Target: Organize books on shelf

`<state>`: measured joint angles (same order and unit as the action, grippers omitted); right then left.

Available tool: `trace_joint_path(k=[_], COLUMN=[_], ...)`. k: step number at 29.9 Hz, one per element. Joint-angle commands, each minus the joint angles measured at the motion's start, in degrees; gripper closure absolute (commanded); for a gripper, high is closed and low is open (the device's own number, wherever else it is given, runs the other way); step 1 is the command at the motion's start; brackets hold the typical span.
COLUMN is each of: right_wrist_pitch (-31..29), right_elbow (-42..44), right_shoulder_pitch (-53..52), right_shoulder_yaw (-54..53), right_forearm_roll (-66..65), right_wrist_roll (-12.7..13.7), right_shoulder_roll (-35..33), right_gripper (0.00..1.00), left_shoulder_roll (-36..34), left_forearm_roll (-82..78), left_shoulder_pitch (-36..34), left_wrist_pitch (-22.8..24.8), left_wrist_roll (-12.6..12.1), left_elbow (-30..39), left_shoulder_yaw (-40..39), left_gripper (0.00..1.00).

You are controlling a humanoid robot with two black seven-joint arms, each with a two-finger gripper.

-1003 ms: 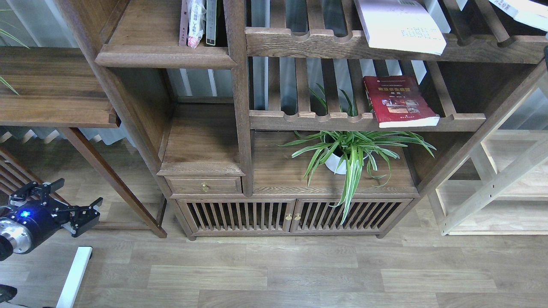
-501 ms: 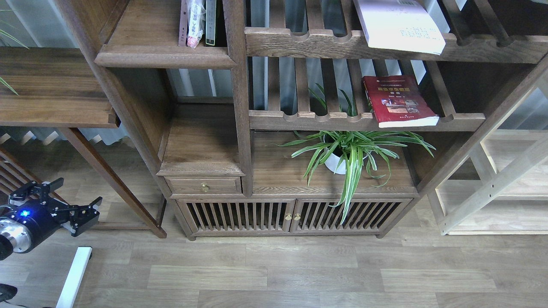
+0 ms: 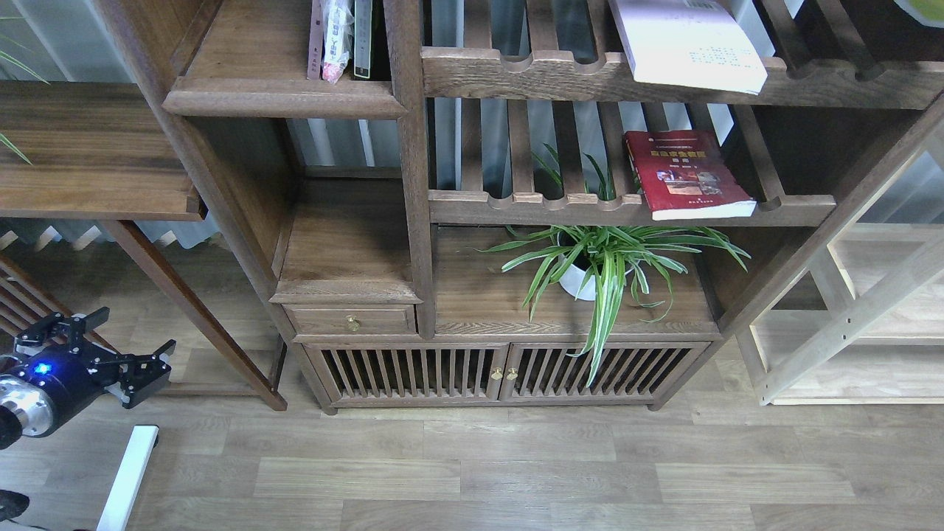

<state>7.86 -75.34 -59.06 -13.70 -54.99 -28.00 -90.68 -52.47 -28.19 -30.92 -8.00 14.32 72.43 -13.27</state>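
The dark-brown shelf (image 3: 284, 92) sat upper left w/ thin books (image 3: 341, 37) standing upright at its right end, against the post. A white/pale book (image 3: 686, 44) lay flat on the top slatted rack (image 3: 516, 74), the red book (image 3: 686, 173) flat on the rack below, above a potted plant (image 3: 605, 265). Left end effector (image 3: 107, 350) hung low left over the floor, fingers spread, holding nothing; right one wasn't in view.

Spider plant (image 3: 608, 258) in white pot (image 3: 579, 286) on cabinet top; slatted double doors (image 3: 501, 372) below; small drawer (image 3: 352, 321), knob probably brass.
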Motion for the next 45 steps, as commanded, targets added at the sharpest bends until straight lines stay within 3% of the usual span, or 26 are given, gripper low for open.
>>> trace_joint_path(k=[1,17,27,37,45], right_wrist_pitch=[-2.4,-17.7,-25.1,-25.7,-27.0], right_elbow=[-0.2,-0.4,-0.3,-0.1,0.8], right_shoulder_pitch=[-0.1,-2.9,-2.9,-3.9,-10.6], right_shoulder_yaw=[-1.3,-3.3,-2.1,3.9,13.4], right_forearm_roll=[1.6,6.1,8.8,9.4,9.9], right_wrist_roll=[0.0,0.0,0.0,0.0,0.0], right_shoulder_roll=[-1.7,-9.3,-9.3,-9.3,-9.3], right_gripper=[0.99,0.98,0.98,0.98,0.98], left_shoulder_roll=[0.0,0.1,0.2,0.4,0.5], left_forearm_roll=[0.2,0.2,0.0,0.0,0.0], left_shoulder_pitch=[0.0,0.1,0.1,0.1,0.1], left_wrist_pitch=[0.0,-0.6,-0.6,-0.5,-0.4], left_wrist_roll=[-0.1,-0.1,-0.2,-0.1,0.0], left_elbow=[0.0,0.0,0.0,0.0,0.0], left_shoulder_yaw=[0.1,0.2,0.2,0.2,0.2], left_gripper=[0.00,0.00,0.00,0.00,0.00])
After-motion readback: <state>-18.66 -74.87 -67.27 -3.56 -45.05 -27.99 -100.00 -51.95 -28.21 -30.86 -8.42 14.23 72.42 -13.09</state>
